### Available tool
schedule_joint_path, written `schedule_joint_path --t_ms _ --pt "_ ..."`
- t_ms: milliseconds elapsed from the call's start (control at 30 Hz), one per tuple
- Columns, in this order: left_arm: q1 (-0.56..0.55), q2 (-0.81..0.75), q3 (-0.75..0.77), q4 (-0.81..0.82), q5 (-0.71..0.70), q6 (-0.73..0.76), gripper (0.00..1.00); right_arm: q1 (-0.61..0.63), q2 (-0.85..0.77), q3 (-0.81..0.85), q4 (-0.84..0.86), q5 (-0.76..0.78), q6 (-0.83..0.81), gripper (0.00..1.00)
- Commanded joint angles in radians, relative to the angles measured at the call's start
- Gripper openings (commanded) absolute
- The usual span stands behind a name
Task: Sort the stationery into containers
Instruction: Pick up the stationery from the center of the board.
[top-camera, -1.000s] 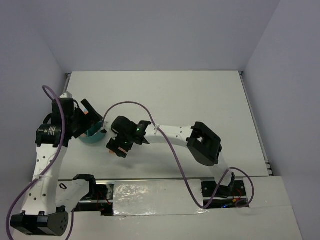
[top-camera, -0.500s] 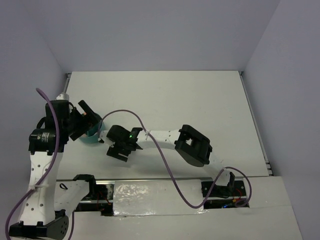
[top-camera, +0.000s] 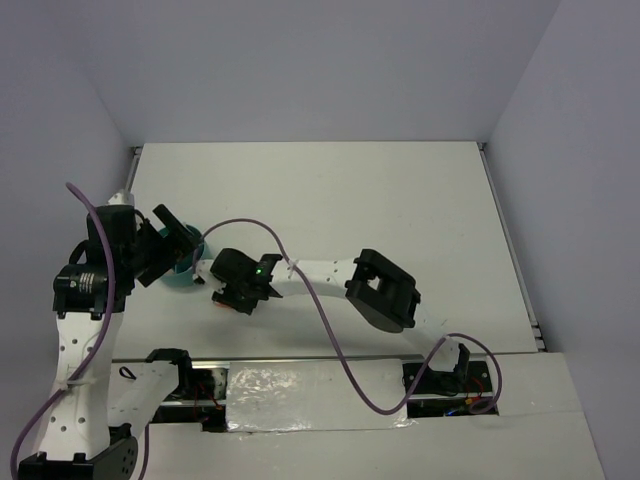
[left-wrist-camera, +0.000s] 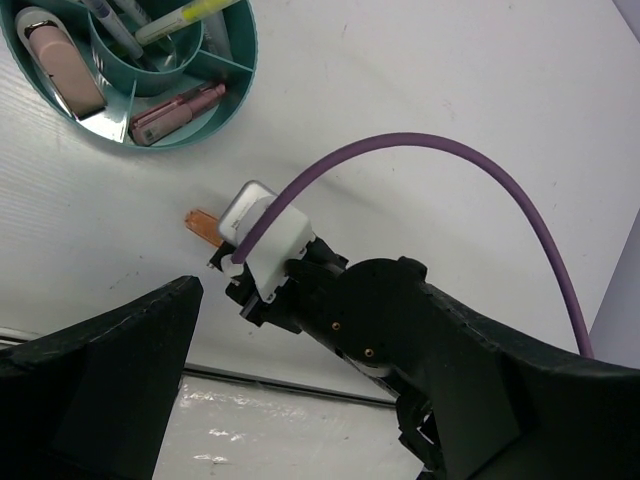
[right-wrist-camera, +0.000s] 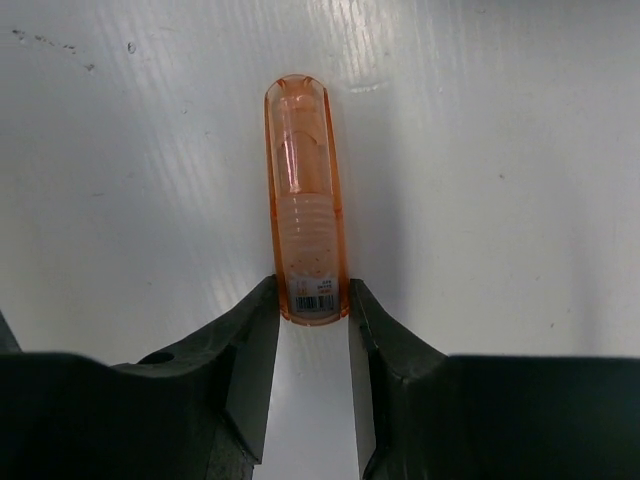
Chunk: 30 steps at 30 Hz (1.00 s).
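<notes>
From above, the left gripper (top-camera: 180, 240) hangs over the teal bowl (top-camera: 183, 276), which sits near the left edge of the white table (top-camera: 350, 200). Most of the bowl is hidden under the gripper. The right arm reaches across the table, and the right gripper (top-camera: 232, 301) is low on the surface just beside the bowl, on its near right side. This view is too small to show how far either gripper is spread.

The left wrist camera shows its own dark fingers (left-wrist-camera: 100, 380) spread wide with nothing between them. The divided bowl is apart from them at the upper left. It holds a pink marker (left-wrist-camera: 178, 112) in one outer compartment, a pale eraser-like block (left-wrist-camera: 62, 66) in another, and a yellow marker (left-wrist-camera: 185, 15) and a grey pen (left-wrist-camera: 113, 28) in the middle section. The tip of an orange marker (left-wrist-camera: 203, 225) pokes out from under the right arm's wrist, on the table near the bowl but not touching it. A purple cable (left-wrist-camera: 450, 155) arcs over the arm.

In the right wrist view, the orange marker lies flat on the table. Its barcode label (right-wrist-camera: 315, 300) is at the near end. The right gripper's fingers (right-wrist-camera: 255, 350) are closed in on that end, one pressing each side.
</notes>
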<state>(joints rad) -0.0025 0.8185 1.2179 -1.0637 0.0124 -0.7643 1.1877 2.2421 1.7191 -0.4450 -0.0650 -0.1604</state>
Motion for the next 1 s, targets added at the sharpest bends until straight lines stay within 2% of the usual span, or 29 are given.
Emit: schedule_joint_path --t_ms 0,67,167,300,433,733,967 --pt "-0.001 -0.013 0.028 0.005 -0.008 0.000 0.99 -0.010 -0.067 -0.115 0.032 -0.056 0.064 0.14" --pt "-0.001 -0.013 0.016 0.016 0.006 0.005 0.99 -0.023 -0.175 -0.215 0.107 -0.058 0.123 0.14" --pt "-0.002 -0.013 -0.026 0.070 0.105 0.010 0.99 -0.033 -0.326 -0.329 0.184 -0.030 0.188 0.13" --pt "-0.004 -0.005 -0.080 0.168 0.324 0.008 0.99 -0.048 -0.456 -0.411 0.219 -0.012 0.231 0.12" --pt "-0.016 0.011 -0.093 0.252 0.444 -0.010 0.99 -0.062 -0.536 -0.438 0.239 -0.022 0.225 0.12" --pt "-0.028 0.025 -0.144 0.288 0.494 -0.029 0.94 -0.095 -0.638 -0.374 0.293 -0.027 0.233 0.12" --pt "-0.028 0.045 -0.113 0.223 0.417 -0.001 0.94 -0.126 -0.688 -0.389 0.335 -0.047 0.252 0.12"
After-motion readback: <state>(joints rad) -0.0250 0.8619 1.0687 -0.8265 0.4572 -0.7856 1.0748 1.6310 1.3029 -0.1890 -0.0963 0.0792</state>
